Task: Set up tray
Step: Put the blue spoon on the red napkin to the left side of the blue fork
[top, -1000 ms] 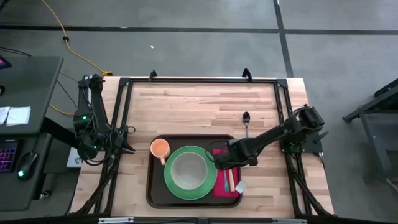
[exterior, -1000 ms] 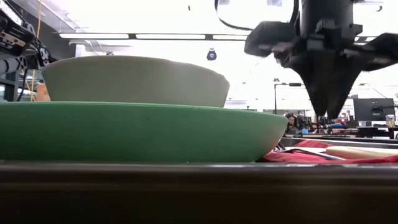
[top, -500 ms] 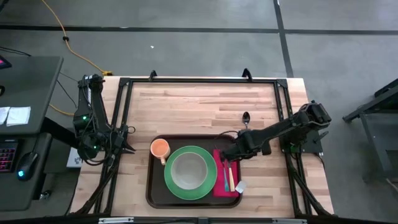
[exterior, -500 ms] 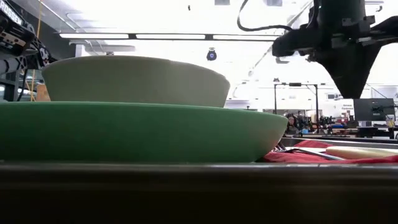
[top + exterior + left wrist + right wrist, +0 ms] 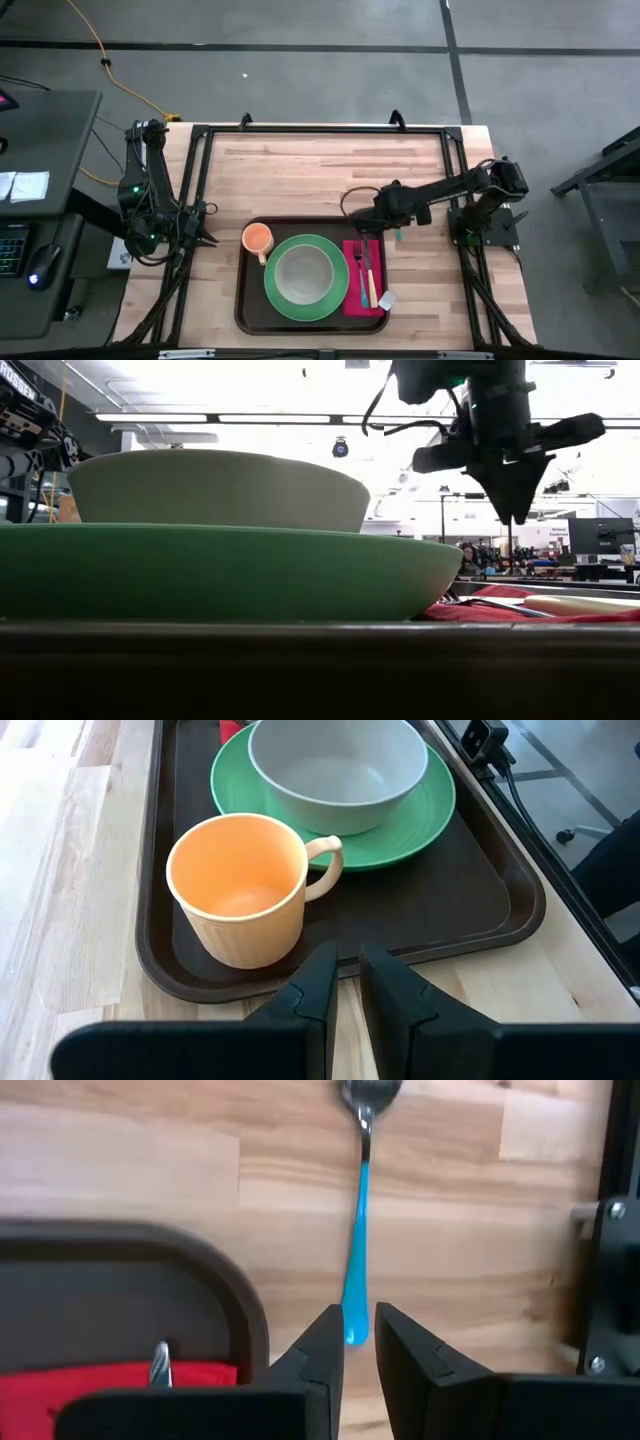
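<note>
High view has the right gripper (image 5: 388,213) moved off the red napkin (image 5: 357,300) and tray (image 5: 243,310) to hang above the bare bench (image 5: 310,170) just past the tray's far right corner, over the blue-handled spoon (image 5: 356,1250), its fingers a narrow slit apart and holding nothing. One tray sits at the bench's near edge holding one orange cup (image 5: 258,239), one green plate (image 5: 300,302) with one pale bowl (image 5: 304,274) on it, and one napkin bearing a fork (image 5: 358,262) and a pale-handled utensil (image 5: 371,285). Left gripper (image 5: 346,982) waits at the bench's left edge just outside the tray near the cup, fingers likewise slightly parted and empty
</note>
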Robot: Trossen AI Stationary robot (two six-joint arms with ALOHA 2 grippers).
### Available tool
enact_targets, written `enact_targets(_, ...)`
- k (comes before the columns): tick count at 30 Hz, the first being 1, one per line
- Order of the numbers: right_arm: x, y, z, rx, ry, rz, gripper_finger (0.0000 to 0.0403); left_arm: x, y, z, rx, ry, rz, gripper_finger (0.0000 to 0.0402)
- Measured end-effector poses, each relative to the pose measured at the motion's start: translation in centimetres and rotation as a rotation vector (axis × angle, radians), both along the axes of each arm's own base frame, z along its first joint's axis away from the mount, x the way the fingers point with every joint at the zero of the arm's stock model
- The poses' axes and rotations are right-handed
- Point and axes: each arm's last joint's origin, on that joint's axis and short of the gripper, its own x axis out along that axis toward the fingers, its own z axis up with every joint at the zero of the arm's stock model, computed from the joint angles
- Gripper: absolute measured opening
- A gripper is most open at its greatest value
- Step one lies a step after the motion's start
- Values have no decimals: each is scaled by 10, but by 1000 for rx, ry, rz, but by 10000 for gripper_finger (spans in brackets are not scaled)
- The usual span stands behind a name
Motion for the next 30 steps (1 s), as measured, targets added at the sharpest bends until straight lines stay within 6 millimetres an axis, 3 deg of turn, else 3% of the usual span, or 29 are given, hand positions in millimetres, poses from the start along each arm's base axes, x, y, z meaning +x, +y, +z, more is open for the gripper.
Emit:
enact_targets(9,2,-24,0,14,20,-1,52,0,0,0,0,0,0,79)
enact_targets(30,2,-36,0,-36,23,-27,65,0,0,0,-5,2,3,79)
